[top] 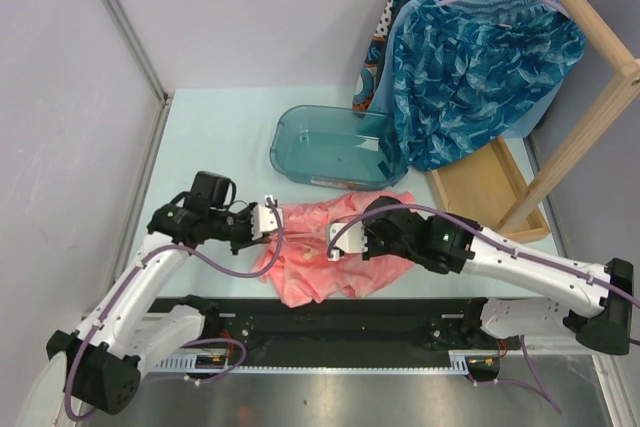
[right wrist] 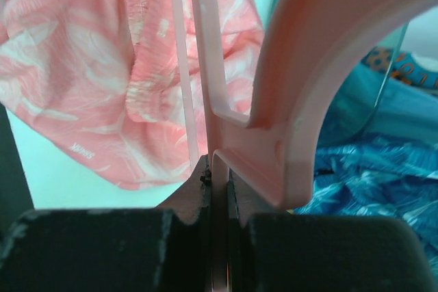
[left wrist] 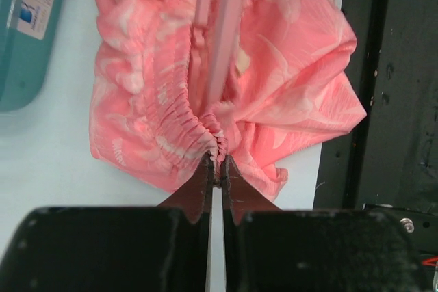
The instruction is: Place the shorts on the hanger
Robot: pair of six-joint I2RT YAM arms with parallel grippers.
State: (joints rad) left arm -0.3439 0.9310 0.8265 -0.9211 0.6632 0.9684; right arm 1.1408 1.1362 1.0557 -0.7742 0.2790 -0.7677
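The coral-pink shorts [top: 312, 257] lie crumpled on the table near its front edge, between my two grippers. My left gripper [top: 272, 219] is shut on the gathered elastic waistband [left wrist: 217, 143] at the shorts' left side. My right gripper [top: 340, 239] is shut on the pink hanger [right wrist: 311, 66], gripping its thin flat frame just below the curved hook. The hanger's straight bars [left wrist: 224, 25] run across the shorts [left wrist: 287, 80] from the waistband. In the right wrist view the bars [right wrist: 205, 46] stand in front of the shorts [right wrist: 75, 80].
A teal plastic bin [top: 330, 152] sits just behind the shorts. Blue patterned garments [top: 470, 67] hang from a wooden rack [top: 590, 107] at the back right, above a wooden tray [top: 500, 192]. A black strip [top: 350, 319] runs along the table's near edge.
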